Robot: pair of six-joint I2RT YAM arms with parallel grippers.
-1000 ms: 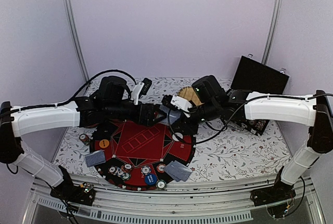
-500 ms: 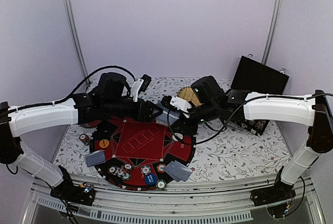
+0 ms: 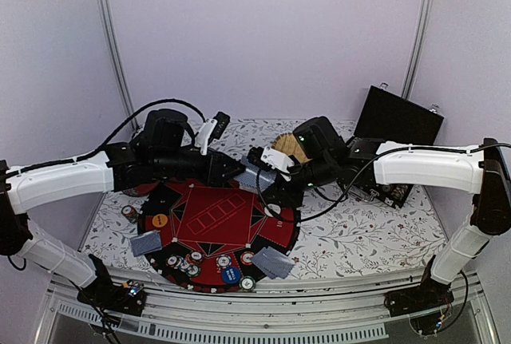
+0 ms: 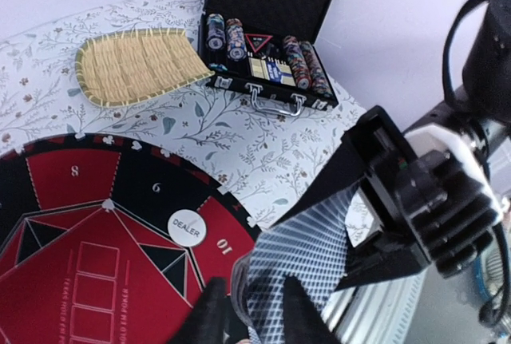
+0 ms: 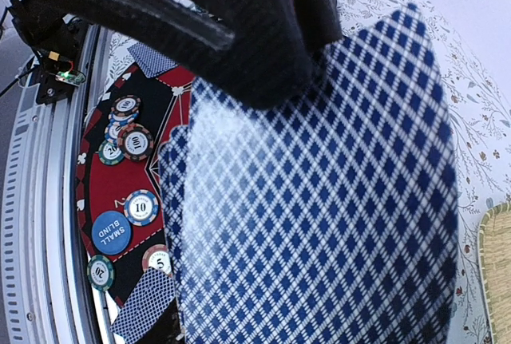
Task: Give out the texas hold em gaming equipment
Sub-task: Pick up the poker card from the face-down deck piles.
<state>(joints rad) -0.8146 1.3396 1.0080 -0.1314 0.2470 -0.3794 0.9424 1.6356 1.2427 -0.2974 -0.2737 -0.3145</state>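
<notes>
Over the far edge of the round red-and-black poker mat (image 3: pixel 209 218), my two grippers meet on a stack of blue-patterned playing cards (image 3: pixel 251 175) (image 4: pixel 307 252) (image 5: pixel 319 216). My right gripper (image 3: pixel 267 173) is shut on the stack's far end, its fingers hidden behind the cards in its wrist view. My left gripper (image 3: pixel 239 170) (image 4: pixel 254 316) pinches the left edge of the cards, one finger (image 4: pixel 299 312) on the top card. The white dealer button (image 4: pixel 187 228) lies on the mat. Several chips (image 5: pixel 136 141) and a blue small-blind button (image 5: pixel 110 232) sit at the near rim. Card piles (image 3: pixel 146 242) (image 3: pixel 274 262) lie on the mat.
An oval straw tray (image 4: pixel 136 65) lies beyond the mat on the flowered tablecloth. An open black case (image 4: pixel 271 33) with rows of chips stands at the back right (image 3: pixel 397 124). An orange chip (image 3: pixel 160 220) sits at the mat's left side.
My left gripper's jaws have closed from wide open onto the edge of the cards held by the right gripper. The left arm's elbow shifted slightly left; the right arm has not moved.
</notes>
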